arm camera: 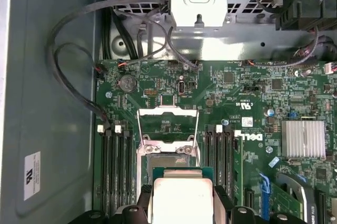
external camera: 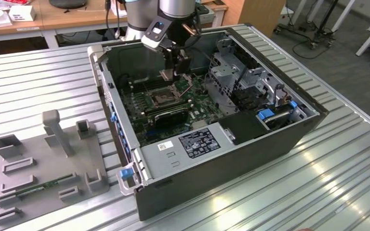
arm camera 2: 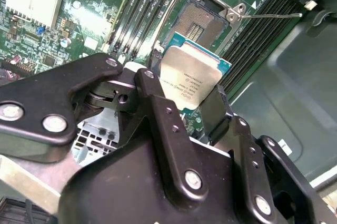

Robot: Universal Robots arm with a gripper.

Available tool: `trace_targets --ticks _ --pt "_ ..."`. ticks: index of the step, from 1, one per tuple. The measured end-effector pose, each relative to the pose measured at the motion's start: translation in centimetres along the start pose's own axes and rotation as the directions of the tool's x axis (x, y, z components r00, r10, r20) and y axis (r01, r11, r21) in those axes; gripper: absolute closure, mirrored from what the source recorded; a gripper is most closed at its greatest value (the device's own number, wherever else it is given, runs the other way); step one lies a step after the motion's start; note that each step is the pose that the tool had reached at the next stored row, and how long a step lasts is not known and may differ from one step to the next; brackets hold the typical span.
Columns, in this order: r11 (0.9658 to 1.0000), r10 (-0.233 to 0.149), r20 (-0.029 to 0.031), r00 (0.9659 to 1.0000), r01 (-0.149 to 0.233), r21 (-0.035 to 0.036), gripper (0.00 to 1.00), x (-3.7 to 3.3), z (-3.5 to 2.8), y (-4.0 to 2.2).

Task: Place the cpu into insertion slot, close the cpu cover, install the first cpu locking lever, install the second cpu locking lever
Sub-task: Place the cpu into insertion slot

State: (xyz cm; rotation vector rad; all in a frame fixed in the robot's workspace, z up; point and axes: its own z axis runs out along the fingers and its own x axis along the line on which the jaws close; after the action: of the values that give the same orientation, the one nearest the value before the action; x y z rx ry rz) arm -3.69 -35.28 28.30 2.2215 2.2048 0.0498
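My gripper (external camera: pixel 172 73) hangs inside the open computer case, shut on the cpu (external camera: pixel 166 75), a small silvery square chip. In both wrist views the black fingers (arm camera 2: pixel 152 95) clamp the cpu (arm camera 2: pixel 189 79) by its two sides. The insertion slot (arm camera 2: pixel 202 21) lies just beyond and below the cpu (arm camera: pixel 181 195), its dark centre bare inside a silvery rim. In the first wrist view the insertion slot (arm camera: pixel 168 156) sits between the chip and the cpu cover (arm camera: pixel 167 112), which is swung open with green board showing through its window. A thin locking lever (arm camera 2: pixel 268 17) sticks out sideways from the slot.
Long black memory slots (arm camera: pixel 116 166) flank the socket. A finned heatsink (arm camera: pixel 303 138), loose cables (arm camera: pixel 79 50) and a metal drive cage (external camera: pixel 230 72) stand around it. A grey fixture tray (external camera: pixel 50 159) lies on the table at the exterior view's left.
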Motion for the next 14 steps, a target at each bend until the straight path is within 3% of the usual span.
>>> trace_targets --ticks 11,14 --pt "1.0 0.003 0.0001 1.0 -0.003 -0.0002 0.46 0.21 2.01 -0.07" --pt "0.9997 0.023 0.0008 0.9997 -0.023 -0.0004 0.46 0.2 2.39 -0.08"
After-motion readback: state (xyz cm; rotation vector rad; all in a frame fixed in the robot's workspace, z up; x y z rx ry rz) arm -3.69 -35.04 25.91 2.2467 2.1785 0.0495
